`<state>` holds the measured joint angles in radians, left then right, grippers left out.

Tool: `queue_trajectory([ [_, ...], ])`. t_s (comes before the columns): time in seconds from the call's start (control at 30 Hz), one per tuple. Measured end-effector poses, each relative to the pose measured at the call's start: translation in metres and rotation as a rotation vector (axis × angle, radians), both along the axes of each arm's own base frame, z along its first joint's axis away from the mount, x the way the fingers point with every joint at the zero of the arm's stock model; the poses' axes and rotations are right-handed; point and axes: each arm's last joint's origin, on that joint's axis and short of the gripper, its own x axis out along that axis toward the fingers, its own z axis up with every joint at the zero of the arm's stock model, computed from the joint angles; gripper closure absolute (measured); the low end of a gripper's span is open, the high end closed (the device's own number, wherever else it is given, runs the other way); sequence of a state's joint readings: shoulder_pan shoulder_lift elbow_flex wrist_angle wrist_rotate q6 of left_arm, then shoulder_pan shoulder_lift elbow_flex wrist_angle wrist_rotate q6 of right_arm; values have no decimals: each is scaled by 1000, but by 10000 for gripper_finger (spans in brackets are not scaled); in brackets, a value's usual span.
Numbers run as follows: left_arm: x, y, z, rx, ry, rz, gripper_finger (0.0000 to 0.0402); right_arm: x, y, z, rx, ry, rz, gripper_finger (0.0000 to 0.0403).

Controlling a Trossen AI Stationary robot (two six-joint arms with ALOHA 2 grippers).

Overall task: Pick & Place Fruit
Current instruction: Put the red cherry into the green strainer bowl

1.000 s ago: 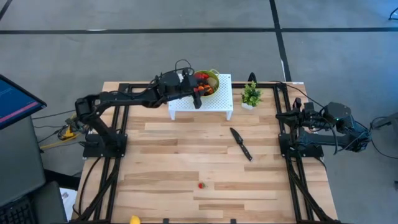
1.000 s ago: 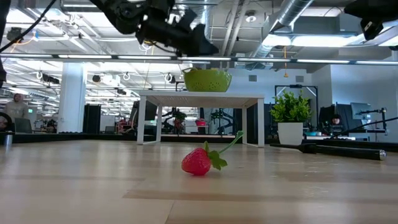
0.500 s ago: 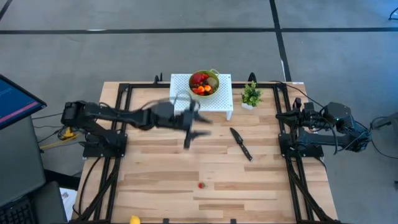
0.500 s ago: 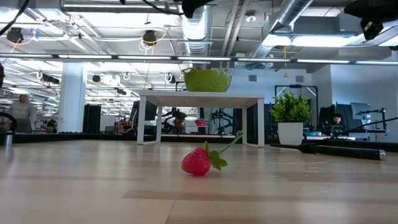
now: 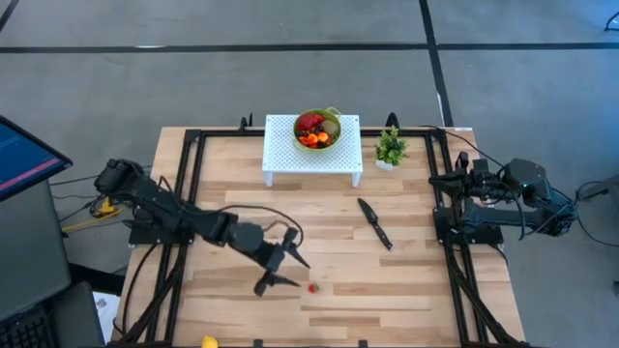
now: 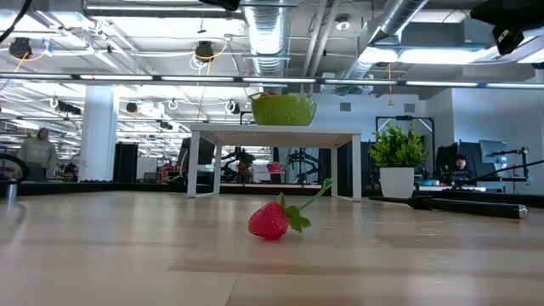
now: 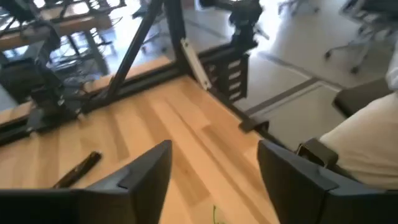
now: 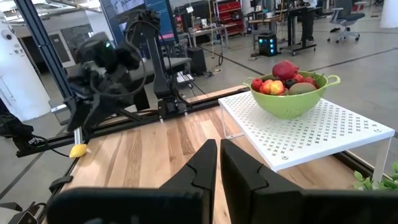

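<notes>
My left hand [image 5: 279, 268] hangs open and empty, above and to the side of the toy strawberry [image 5: 312, 287] lying on the counter [image 5: 406, 280], and if I come down off-centre a finger could flick it rolling away.

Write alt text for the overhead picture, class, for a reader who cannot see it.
The left claw, open, hangs well above and to the side of a small red strawberry on a wooden table. Farther back, a green bowl of fruit sits on a white stand, with a black knife and potted plant nearby.
</notes>
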<state>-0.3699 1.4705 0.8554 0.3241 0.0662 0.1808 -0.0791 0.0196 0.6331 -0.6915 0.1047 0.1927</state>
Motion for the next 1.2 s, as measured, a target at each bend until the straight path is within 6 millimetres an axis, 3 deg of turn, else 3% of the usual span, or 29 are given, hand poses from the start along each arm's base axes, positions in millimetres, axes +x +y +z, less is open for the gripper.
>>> queue_trajectory([
  [0.27,6,-23,-34,71,57,97,70,0,0,0,0,0,0,386],
  [0.43,15,-31,-61,-2,132,126,40,0,0,0,0,0,0,386],
  [0.7,25,-35,-99,-69,239,179,48,0,0,0,0,0,0,386],
  [1.2,32,-37,-145,-67,299,284,81,0,0,0,0,0,0,386],
])
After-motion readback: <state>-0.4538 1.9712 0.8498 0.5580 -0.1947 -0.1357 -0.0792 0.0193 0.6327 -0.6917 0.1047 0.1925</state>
